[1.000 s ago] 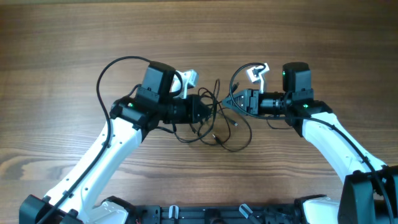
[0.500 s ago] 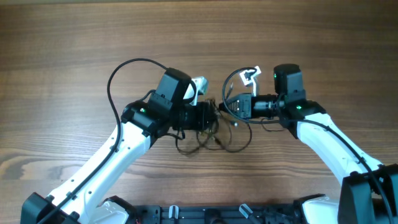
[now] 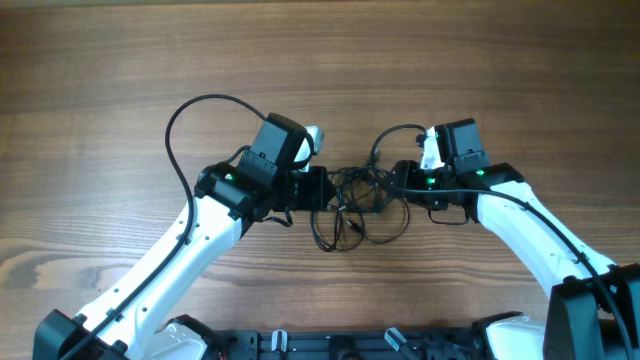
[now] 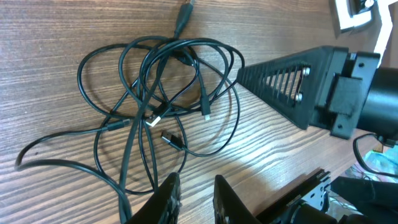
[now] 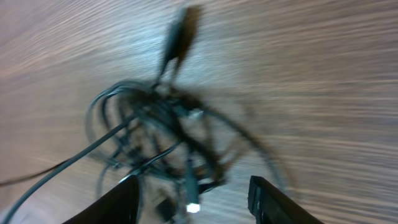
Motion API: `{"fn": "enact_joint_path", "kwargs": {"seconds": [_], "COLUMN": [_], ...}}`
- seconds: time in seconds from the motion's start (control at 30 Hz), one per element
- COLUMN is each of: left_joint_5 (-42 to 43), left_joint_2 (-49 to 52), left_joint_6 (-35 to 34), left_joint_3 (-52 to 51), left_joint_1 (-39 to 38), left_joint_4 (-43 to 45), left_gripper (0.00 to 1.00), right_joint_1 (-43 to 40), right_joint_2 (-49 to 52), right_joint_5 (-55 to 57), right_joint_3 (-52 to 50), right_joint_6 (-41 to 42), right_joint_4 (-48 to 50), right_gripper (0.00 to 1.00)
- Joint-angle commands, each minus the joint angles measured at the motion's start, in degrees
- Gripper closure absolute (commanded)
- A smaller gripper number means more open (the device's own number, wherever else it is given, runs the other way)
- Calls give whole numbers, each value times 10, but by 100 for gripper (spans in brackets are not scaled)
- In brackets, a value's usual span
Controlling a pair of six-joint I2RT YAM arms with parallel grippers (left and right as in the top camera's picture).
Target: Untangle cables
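I am noting the left end effector (image 4: 196, 199) and right end effector (image 5: 196, 199) closing in on the cables (image 3: 352, 198), lying tangled on the worktop (image 3: 120, 80) between them; the left is cracking open, the right is reopening wide, both empty, so nothing is separated yet.

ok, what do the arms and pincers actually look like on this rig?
The left arm and right arm have white links and black joint housings, with a green light on each. A thick black cable loops off the left one. The left pincer and right pincer are black, two fingers each; the right's finger has a slotted lattice side.
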Motion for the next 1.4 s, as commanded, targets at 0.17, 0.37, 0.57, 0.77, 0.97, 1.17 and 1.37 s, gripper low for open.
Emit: {"fn": "enact_joint_path", "kwargs": {"seconds": [0.17, 0.37, 0.57, 0.77, 0.97, 1.17, 1.37], "left_joint_5": [-5, 34, 33, -34, -34, -59, -70], "left_joint_2": [23, 97, 112, 120, 177, 177, 177], "left_joint_6": [4, 0, 0, -88, -116, -116, -116], "left_joint_3": [-23, -23, -23, -23, -23, -23, -23], "left_joint_1": [-3, -22, -67, -82, -83, -82, -82], "left_joint_4": [42, 99, 125, 224, 255, 228, 205], "left_gripper": [75, 72, 72, 39, 39, 37, 35], "right_joint_1": [8, 44, 47, -56, -92, -92, -77], "right_joint_2": [3, 5, 5, -54, -18, 106, 140], "right_joint_5": [57, 58, 76, 23, 90, -26, -240], "right_joint_3": [-1, -16, -16, 10, 10, 10, 10], "right_joint_6": [-2, -6, -7, 31, 48, -8, -114], "right_joint_4": [16, 46, 62, 66, -21, 30, 83], "right_gripper": [41, 55, 54, 49, 50, 50, 49]}}
